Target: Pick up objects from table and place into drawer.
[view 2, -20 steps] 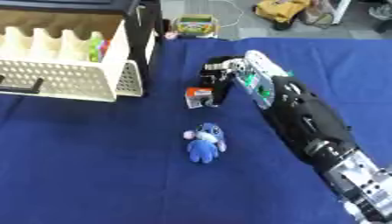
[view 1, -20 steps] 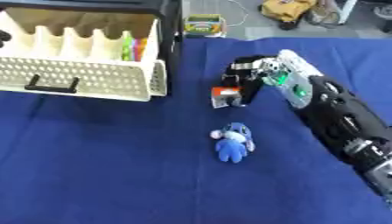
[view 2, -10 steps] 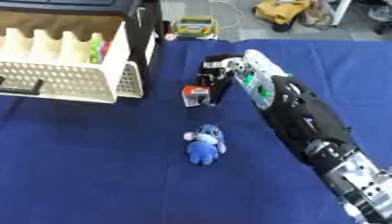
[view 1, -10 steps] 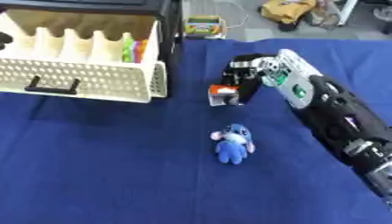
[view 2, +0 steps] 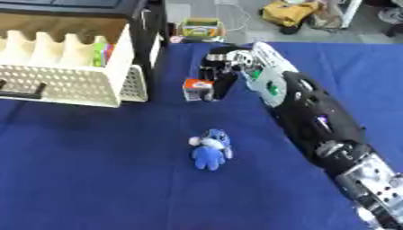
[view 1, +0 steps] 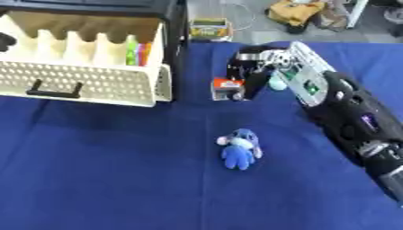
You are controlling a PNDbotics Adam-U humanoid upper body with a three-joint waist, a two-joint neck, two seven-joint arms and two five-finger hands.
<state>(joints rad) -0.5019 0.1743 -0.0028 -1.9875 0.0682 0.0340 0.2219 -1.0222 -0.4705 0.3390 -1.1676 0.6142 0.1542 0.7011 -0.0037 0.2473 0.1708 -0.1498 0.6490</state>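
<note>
Leftmost, a cream perforated drawer (view 1: 87, 83) stands pulled out of a black cabinet (view 1: 175, 27), with a dark handle on its front and white dividers inside; against the drawer's right wall some thin green and orange things (view 1: 138, 53) stand upright, too small to make out further. All of it rests on a counter (view 1: 102, 179) covered in dark blue cloth. To the right of the drawer's front corner, and near it, is a small box (view 1: 226, 88) with an orange top and white sides, held above the cloth by the right robot hand. Below that box, well apart from it and further from the drawer, a little blue stuffed toy (view 1: 239, 149) lies on its back with a pale patch at its head. Beyond the drawer, past the far edge of the cloth, a small yellow and green package (view 1: 208, 28) sits on the floor. To the right of the box comes the right robot hand (view 1: 253, 72), its arm running in from the lower right; its dark fingers (view 2: 223, 85) are curled downward, their tips holding the small box on its right side.
</note>
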